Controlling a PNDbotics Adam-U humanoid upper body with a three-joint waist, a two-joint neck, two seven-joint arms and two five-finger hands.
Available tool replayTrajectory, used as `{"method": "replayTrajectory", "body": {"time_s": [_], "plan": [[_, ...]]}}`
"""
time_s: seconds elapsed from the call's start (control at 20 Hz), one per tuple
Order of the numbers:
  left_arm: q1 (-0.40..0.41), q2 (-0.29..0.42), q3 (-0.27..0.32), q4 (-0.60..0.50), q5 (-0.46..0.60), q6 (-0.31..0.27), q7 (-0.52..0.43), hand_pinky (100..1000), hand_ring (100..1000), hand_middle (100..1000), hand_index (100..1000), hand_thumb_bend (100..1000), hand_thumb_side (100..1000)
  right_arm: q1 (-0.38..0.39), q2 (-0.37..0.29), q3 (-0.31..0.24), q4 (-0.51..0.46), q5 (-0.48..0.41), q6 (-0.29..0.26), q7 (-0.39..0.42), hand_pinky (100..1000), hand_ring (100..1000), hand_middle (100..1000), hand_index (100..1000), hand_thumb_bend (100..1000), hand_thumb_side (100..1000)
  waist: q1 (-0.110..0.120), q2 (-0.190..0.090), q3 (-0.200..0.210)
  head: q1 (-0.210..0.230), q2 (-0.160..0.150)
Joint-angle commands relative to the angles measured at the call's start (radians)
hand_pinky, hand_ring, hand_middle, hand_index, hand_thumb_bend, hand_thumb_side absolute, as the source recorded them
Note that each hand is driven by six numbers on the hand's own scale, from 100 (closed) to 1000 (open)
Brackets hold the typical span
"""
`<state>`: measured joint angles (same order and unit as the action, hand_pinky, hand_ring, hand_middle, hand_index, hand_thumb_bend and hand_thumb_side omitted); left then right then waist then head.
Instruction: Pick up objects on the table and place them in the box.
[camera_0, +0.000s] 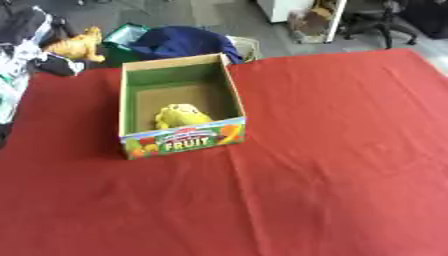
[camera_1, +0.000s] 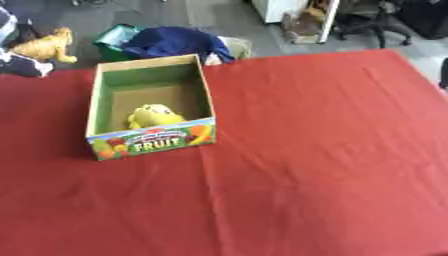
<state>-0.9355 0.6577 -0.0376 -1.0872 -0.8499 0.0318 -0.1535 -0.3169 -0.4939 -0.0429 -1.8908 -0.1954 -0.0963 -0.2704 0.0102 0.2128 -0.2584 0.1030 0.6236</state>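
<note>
Where the red tablecloth is spread, an open cardboard fruit box is seen left of centre. Inside, near its front wall, a yellow plush toy is contained. Neither hand is shown, so finger state cannot be told.

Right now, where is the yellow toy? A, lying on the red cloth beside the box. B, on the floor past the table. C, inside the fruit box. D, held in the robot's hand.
C: the yellow toy sits on the floor of the open fruit box, and no hand is in view.
</note>
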Motion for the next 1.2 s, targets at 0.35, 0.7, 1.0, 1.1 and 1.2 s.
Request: {"method": "replayTrajectory", "body": {"time_s": [0.35, 0.7, 1.0, 1.1, 1.2], "plan": [[-0.085, -0.096, -0.096, -0.093, -0.010, -0.038, -0.080, 522, 409, 359, 454, 373, 100, -0.014, -0.015, -0.004, -0.006, -0.007, -0.003, 0.011, 571, 604, 625, 796, 342, 288, -0.006, -0.021, -0.011, 0.012, 0.005], [-0.105, -0.205, -0.126, 0.019, -0.085, -0.069, -0.093, 538, 439, 387, 484, 390, 100, -0.020, -0.007, -0.001, -0.006, -0.012, -0.003, 0.018, 571, 604, 625, 796, 339, 290, -0.012, -0.017, -0.021, 0.025, -0.003], [-0.087, -0.248, -0.141, 0.094, -0.103, -0.101, -0.160, 609, 526, 486, 585, 485, 100, -0.021, -0.003, -0.001, -0.006, -0.014, -0.004, 0.020, 572, 605, 625, 797, 337, 290, -0.014, -0.014, -0.021, 0.030, -0.006], [-0.079, -0.250, -0.147, 0.099, -0.087, -0.119, -0.217, 665, 615, 592, 688, 640, 100, -0.021, -0.003, -0.001, -0.005, -0.014, -0.005, 0.021, 572, 605, 625, 797, 337, 289, -0.014, -0.014, -0.019, 0.030, -0.006], [-0.070, -0.242, -0.147, 0.083, -0.055, -0.135, -0.285, 703, 676, 671, 750, 857, 139, -0.019, -0.003, -0.002, -0.005, -0.013, -0.005, 0.021, 572, 605, 625, 797, 336, 289, -0.014, -0.014, -0.016, 0.030, -0.005]]}}
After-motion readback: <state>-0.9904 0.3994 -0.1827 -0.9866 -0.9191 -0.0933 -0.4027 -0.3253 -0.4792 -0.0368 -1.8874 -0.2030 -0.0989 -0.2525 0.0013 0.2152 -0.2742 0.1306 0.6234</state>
